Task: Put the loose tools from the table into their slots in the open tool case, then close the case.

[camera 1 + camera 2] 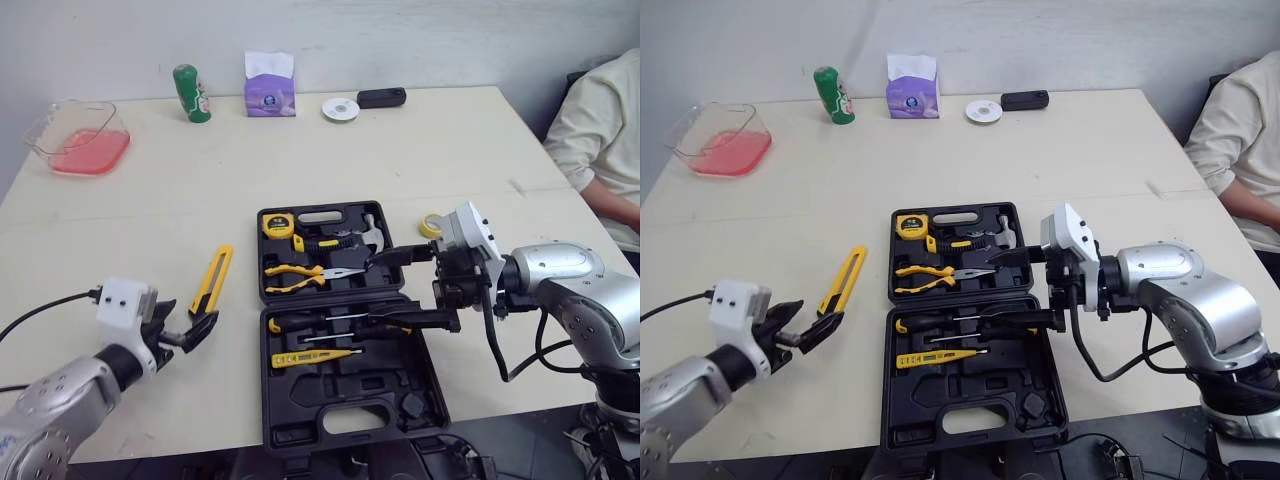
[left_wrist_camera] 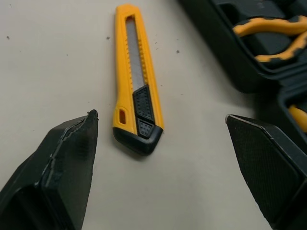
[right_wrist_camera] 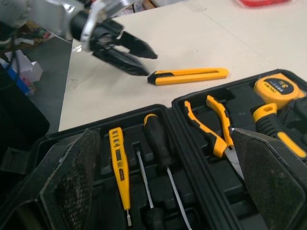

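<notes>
One pale beige table (image 1: 400, 150) against a plain white wall (image 1: 450, 40). The far edge carries a clear plastic tub with pink contents (image 1: 80, 140), a green can (image 1: 192, 93) and a purple tissue box (image 1: 270, 85). A person's cream sleeve (image 1: 600, 130) shows at the table's right side.

Black plastic tool case (image 1: 340, 385) lies open near the front centre, both halves flat. The far half holds a yellow tape measure (image 1: 278, 225), a hammer (image 1: 340, 238) and yellow-handled pliers (image 1: 300, 275). The near half holds screwdrivers (image 1: 330, 318) and a yellow tester pen (image 1: 310, 356).

Yellow utility knife with black butt (image 1: 212, 280) lies loose on the table, near the case's left side.

Left end effector (image 1: 198, 330) is released, fingers spread wide and low over the table. The knife's butt lies just ahead of the fingertips, apart from both.

Right end effector (image 1: 378, 290) is released too, fingers spread, hovering over the case's right side.
</notes>
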